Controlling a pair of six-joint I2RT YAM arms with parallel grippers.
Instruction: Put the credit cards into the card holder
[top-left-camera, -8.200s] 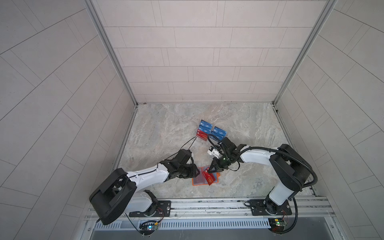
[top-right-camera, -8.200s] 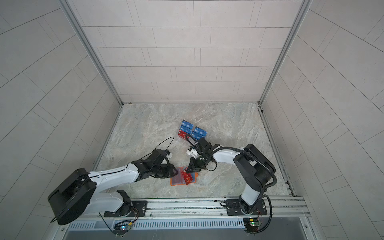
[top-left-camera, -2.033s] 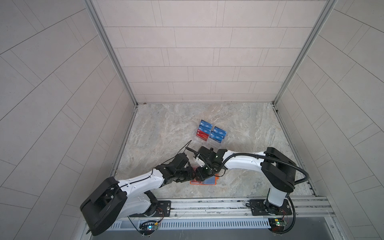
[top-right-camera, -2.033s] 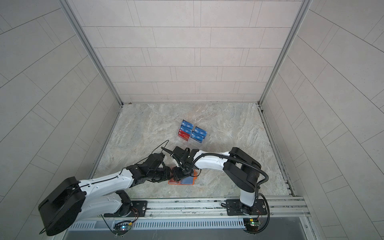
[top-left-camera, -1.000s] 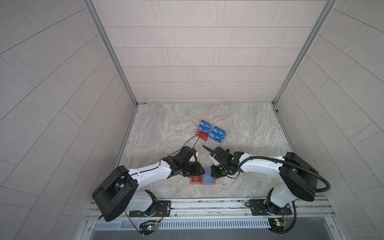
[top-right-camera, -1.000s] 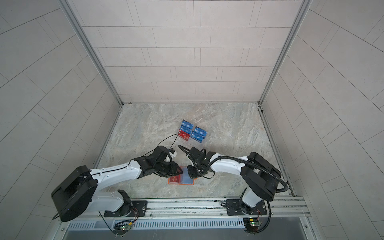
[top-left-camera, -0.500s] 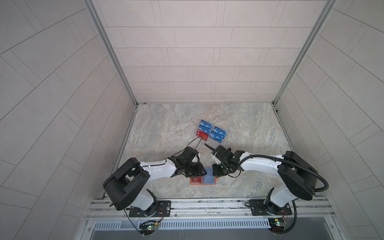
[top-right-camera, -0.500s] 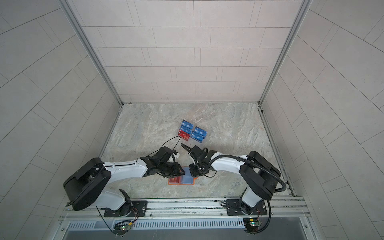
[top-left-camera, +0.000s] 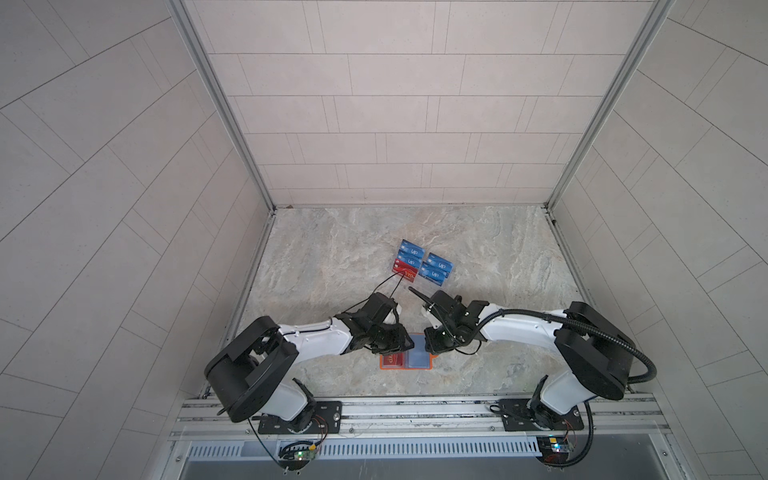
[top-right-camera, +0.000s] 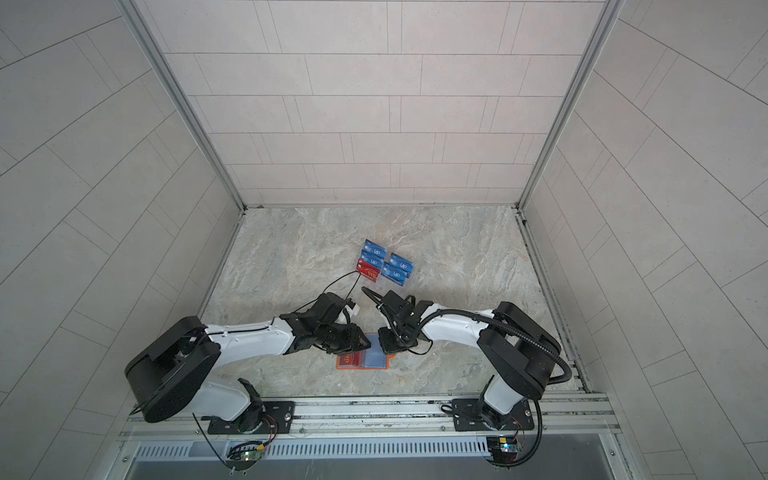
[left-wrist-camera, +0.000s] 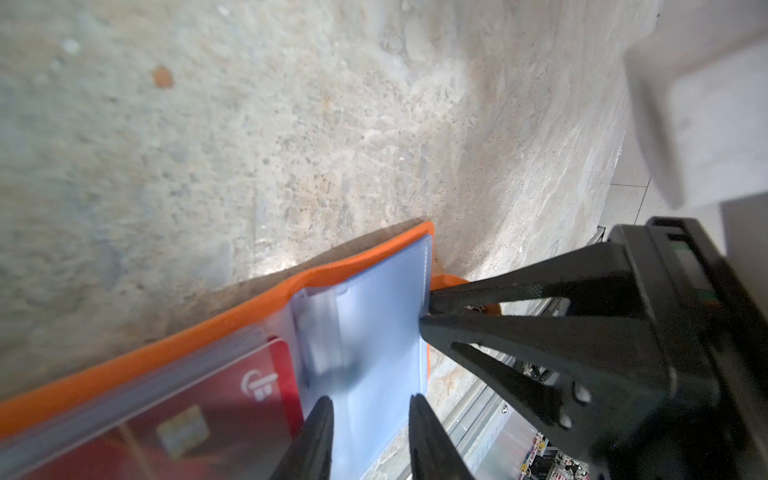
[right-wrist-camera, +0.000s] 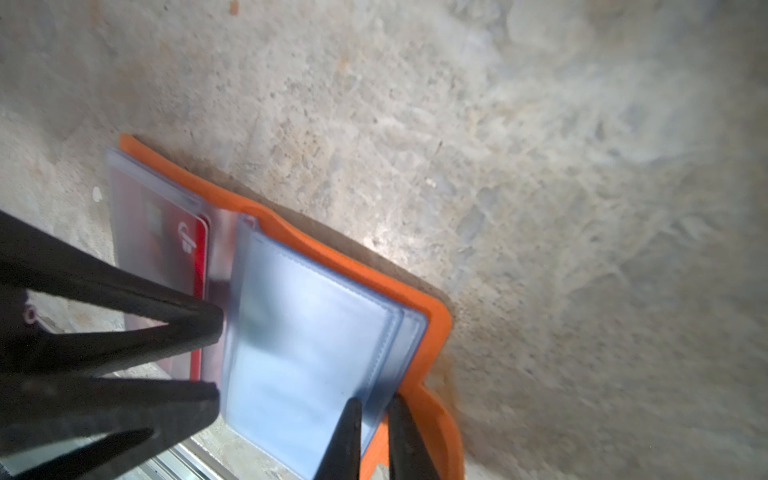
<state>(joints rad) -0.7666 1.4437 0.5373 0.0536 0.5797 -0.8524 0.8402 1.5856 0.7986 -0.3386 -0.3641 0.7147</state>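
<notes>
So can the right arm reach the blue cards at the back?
Probably yes, but not right away. The right claw is pinching a sleeve of the holder, so it must let go first. Only table lies between it and the blue cards.

Orange card holder (top-left-camera: 405, 362), blue & red credit cards (top-left-camera: 409, 262), marbled beige table (top-left-camera: 332, 257)

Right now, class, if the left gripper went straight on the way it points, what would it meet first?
Likely the clear sleeve of the card holder, right at the fingertips of the left gripper. The right gripper sits off to one side, though depth is uncertain.
</notes>
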